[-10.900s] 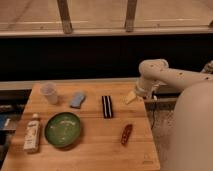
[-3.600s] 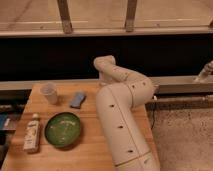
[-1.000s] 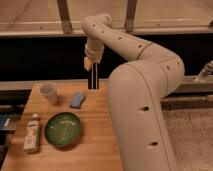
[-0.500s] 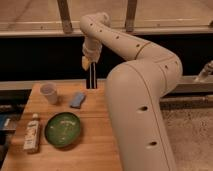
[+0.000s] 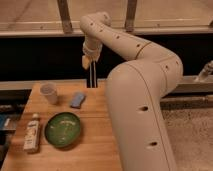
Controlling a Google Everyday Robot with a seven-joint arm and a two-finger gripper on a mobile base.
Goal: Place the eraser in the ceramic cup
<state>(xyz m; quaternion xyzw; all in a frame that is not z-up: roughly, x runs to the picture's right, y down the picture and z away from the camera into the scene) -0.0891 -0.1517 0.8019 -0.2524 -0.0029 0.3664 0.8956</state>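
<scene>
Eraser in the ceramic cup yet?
No, the eraser hangs upright from the shut gripper above the back edge of the table, right of the ceramic cup.

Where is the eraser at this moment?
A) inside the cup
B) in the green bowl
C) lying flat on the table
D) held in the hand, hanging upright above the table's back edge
D: the hand is shut on the eraser, which hangs upright off the table, right of the cup.

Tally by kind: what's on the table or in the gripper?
Cups: 1, ceramic cup
Bowls: 1, green bowl
Bottles: 1, white bottle
Pads: 1, blue-grey pad
Erasers: 1, eraser, in the shut gripper above the table back edge
Total: 5
</scene>
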